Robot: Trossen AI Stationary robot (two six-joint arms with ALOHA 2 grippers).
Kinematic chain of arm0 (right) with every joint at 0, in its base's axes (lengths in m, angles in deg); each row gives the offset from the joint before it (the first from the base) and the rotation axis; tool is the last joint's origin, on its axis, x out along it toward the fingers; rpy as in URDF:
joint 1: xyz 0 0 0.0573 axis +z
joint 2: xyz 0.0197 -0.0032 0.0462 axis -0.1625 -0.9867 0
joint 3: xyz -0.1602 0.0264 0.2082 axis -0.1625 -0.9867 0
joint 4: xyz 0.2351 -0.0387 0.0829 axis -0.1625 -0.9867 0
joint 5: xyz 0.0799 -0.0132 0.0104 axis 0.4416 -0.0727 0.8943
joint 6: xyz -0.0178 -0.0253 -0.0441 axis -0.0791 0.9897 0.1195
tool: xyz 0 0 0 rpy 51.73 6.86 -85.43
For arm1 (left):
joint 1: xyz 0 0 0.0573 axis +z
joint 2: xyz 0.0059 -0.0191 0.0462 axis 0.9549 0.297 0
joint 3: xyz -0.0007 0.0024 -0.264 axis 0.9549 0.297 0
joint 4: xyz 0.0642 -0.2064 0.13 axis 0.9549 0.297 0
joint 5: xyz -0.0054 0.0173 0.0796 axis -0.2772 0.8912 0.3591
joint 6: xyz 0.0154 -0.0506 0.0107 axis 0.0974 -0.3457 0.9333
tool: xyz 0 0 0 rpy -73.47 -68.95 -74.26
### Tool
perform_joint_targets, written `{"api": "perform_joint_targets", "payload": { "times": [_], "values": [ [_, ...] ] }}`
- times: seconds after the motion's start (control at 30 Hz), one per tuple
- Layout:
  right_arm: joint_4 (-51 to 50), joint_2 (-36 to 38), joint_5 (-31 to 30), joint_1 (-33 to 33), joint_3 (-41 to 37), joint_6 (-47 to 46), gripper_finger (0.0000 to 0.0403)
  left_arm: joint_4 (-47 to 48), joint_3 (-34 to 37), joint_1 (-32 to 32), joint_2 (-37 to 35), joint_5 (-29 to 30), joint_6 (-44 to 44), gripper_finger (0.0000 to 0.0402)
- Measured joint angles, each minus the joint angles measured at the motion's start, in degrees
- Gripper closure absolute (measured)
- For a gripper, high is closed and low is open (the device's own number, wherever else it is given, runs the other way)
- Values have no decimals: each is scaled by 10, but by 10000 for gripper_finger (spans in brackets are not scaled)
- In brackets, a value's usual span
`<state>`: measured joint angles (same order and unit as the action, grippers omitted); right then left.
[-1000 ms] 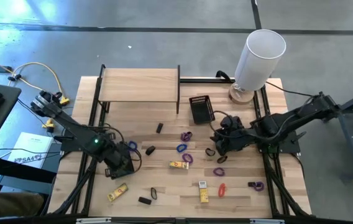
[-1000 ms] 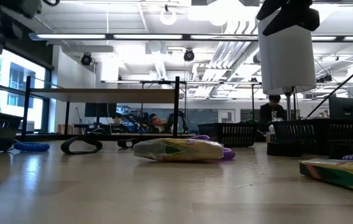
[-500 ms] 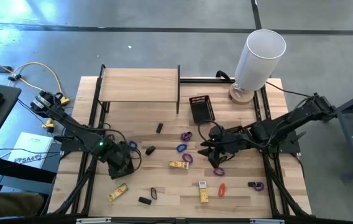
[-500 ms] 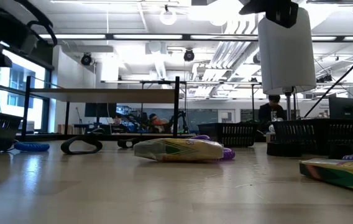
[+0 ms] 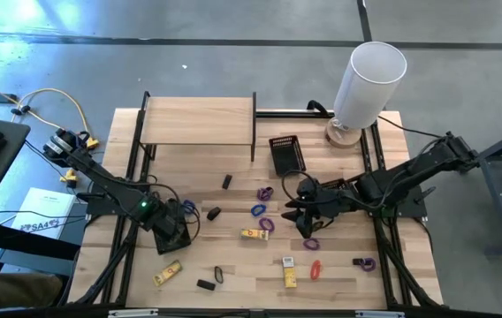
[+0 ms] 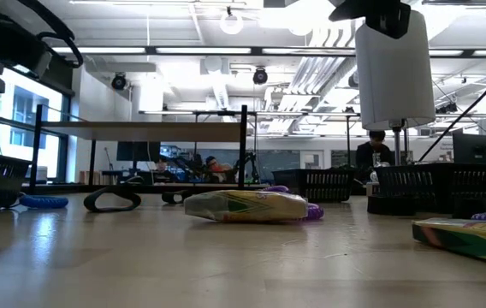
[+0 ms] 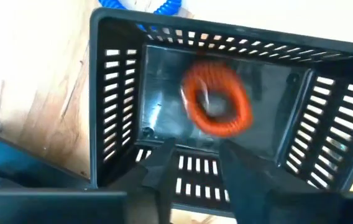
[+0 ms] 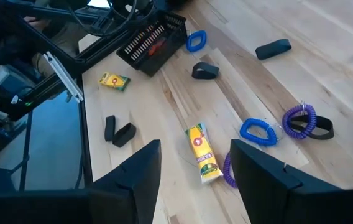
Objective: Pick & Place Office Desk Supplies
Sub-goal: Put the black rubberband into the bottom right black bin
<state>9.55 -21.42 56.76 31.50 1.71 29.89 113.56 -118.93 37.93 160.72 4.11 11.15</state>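
Supplies (image 5: 268, 225): loops, black blocks and yellow packets scattered over the centre and lower table in the high view.
Orange loop (image 7: 217, 102): inside the black tray (image 7: 117, 99), free of the fingers.
Left gripper (image 5: 171, 231): lower left of the high view, above the tray; fingers parted, holding nothing.
Right gripper (image 5: 304, 219): centre right, over the purple loops; fingers spread, empty.
White cylinder (image 5: 368, 81): upper right, upright.
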Motion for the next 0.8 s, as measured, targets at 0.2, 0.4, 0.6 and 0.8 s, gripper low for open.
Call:
{"api": "perform_joint_targets", "payload": {
  "times": [0.2, 0.4, 0.6, 0.8],
  "values": [
    [2, 0, 0, 0, 0, 4, 222, 0, -4, 2, 0, -16, 16, 241],
    [17, 0, 11, 0, 0, 24, 222, 21, -11, 25, -1, -79, 32, 245],
    [31, 0, 13, -3, 0, 80, 222, 160, -82, 92, -1, -138, 102, 246],
    [76, 0, 12, -6, 0, 89, 222, 218, -196, 149, -33, -100, 138, 246]
  ]
}}
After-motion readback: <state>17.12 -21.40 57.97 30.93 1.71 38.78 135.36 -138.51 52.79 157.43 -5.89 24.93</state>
